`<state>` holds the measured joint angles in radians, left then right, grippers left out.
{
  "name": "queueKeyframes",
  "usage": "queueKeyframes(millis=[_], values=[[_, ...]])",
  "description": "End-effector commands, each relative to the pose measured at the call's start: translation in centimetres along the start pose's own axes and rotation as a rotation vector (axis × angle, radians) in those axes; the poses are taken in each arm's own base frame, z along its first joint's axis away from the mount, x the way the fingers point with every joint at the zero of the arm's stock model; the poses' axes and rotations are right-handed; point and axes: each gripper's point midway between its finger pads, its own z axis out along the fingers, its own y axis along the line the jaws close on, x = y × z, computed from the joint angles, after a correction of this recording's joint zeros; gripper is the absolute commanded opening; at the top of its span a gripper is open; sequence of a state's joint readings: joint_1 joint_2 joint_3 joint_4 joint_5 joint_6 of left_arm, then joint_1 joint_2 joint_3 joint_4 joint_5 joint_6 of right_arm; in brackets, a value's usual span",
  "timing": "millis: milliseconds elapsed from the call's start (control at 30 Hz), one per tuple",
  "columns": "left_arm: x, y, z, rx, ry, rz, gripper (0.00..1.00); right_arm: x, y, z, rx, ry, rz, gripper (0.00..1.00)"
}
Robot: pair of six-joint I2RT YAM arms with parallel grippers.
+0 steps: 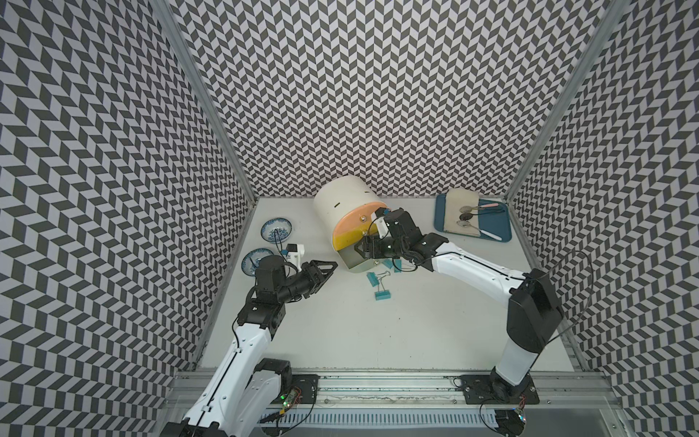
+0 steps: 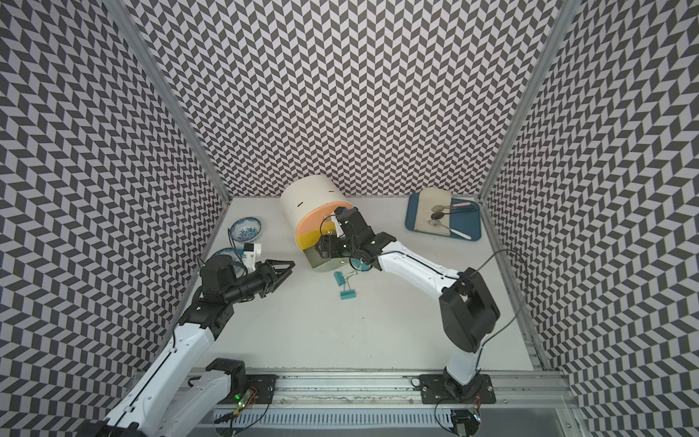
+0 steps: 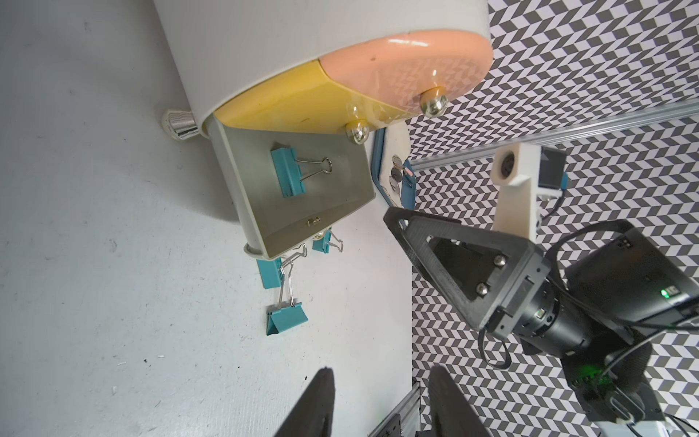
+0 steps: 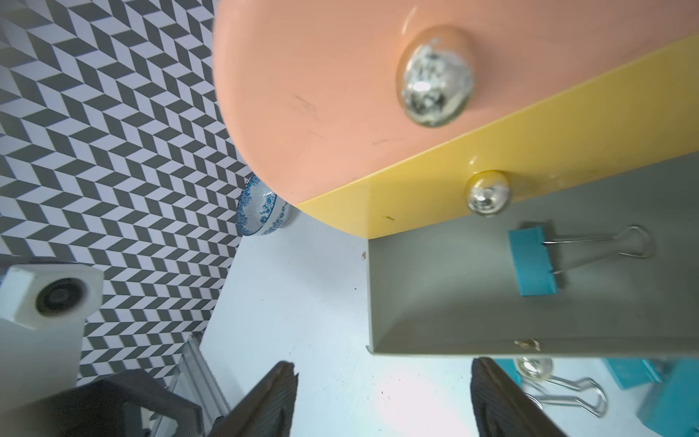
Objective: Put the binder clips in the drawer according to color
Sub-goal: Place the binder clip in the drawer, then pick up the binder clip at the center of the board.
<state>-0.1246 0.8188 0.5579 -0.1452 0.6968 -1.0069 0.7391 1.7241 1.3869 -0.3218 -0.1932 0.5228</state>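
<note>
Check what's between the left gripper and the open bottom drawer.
Nothing: only bare table separates the left gripper from the open bottom drawer. Both top views show it.

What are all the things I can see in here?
cabinet: one, cream, back middle; pink and yellow drawers shut
drawer: grey-green, lowest, open
clips: teal; one in the open drawer, about four on the table before it
bowls: two, blue-and-white, back left
tray: one, blue, back right
cloth: one, cream, on tray
spoons: three, on cloth
left gripper: black, open, empty
right gripper: black, open, empty, over the drawer
</note>
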Motion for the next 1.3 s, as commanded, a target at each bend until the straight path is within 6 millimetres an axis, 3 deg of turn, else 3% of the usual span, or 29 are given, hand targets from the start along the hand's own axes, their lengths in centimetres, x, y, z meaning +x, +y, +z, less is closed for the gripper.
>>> queueKeyframes(millis=[0, 400, 967, 1267], values=[[-0.4, -0.5, -0.6, -0.010, -0.024, 0.037, 0.45, 0.3, -0.7, -1.9, 0.062, -0.051, -0.056, 0.78], [0.2, -0.2, -1.1, -0.029, -0.013, 0.049, 0.45, 5.5, -3.5, -3.0, 0.185, 0.006, -0.077, 0.77], [1.5, 0.1, -2.2, -0.042, -0.007, 0.053, 0.46, 12.7, -4.5, -0.4, 0.286, 0.151, -0.105, 0.78], [2.2, 0.4, -2.7, -0.048, -0.005, 0.049, 0.46, 15.2, -6.0, 0.7, 0.323, 0.192, -0.076, 0.82]])
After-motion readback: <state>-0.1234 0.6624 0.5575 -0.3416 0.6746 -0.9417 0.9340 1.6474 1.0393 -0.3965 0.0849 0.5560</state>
